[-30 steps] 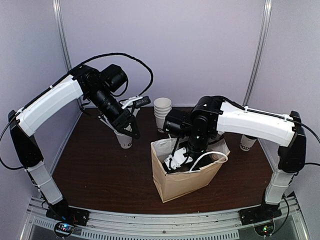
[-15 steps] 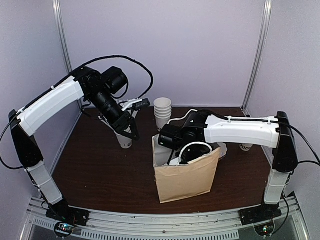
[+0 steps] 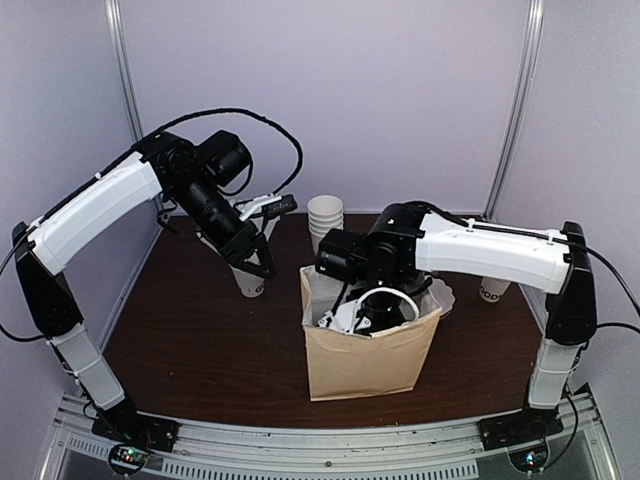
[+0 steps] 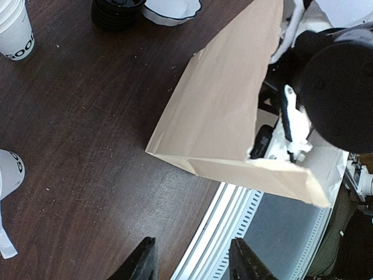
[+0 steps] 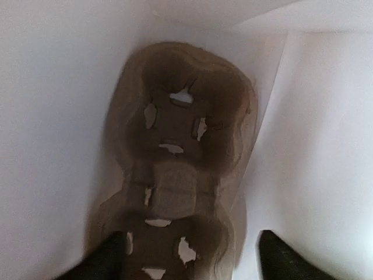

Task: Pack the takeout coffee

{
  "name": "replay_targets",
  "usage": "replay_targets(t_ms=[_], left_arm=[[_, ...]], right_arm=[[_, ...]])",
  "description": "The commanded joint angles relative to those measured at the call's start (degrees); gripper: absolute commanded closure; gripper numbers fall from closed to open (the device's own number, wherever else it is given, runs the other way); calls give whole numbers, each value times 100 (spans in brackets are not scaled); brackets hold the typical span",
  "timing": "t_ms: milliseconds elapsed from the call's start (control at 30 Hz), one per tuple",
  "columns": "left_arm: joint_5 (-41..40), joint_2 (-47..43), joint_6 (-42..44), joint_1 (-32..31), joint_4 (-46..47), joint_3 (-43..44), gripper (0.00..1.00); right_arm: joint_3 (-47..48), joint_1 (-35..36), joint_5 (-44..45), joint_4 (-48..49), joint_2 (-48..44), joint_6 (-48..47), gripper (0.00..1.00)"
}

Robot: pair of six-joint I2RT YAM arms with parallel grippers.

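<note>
The takeout coffee cup (image 3: 492,290), white with black lettering, stands alone at the right behind my right arm. Its black lid is not singled out: a stack of black lids (image 4: 116,11) sits beyond the brown paper bag (image 3: 365,355). My right gripper (image 5: 195,256) is down inside the bag, open wide, directly above a brown pulp cup carrier (image 5: 178,169) lying on the bag's floor. Nothing is between its fingers. My left gripper (image 4: 195,262) hangs open and empty over the table left of the bag (image 4: 224,111).
A nested stack of white cups (image 3: 325,222) stands behind the bag. Another white lettered cup (image 3: 250,283) stands under my left arm, with white straws seeming to stick up. A white rimmed dish (image 4: 172,9) lies by the lids. The table's front rail (image 4: 233,216) is near.
My right gripper has dropped deeper into the bag and opened wide. The bag has shifted a little to the left. My left arm has barely moved.
</note>
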Motion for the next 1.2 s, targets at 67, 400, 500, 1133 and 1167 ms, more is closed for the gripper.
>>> replay_targets(t_ms=[67,400,500,1133,1167], left_arm=[[-35,-199,102,38,149,46,55],[-90,-259,190,38,262,200,55],[123,-175,165,30,262,272,55],[1342,176,-536,-422,1222,-292,54],[1372,207,-557,-438,1230,-315,54]], right_arm=[[649,48,-291,-553,-350,172,1],[1386,52,-204,-743,-572,143,1],[1436,55,-104,-775,-529,143,3],[1685,48,-118,-859,-717,91,28],[1686,50,-116,-861,-727,98,28]])
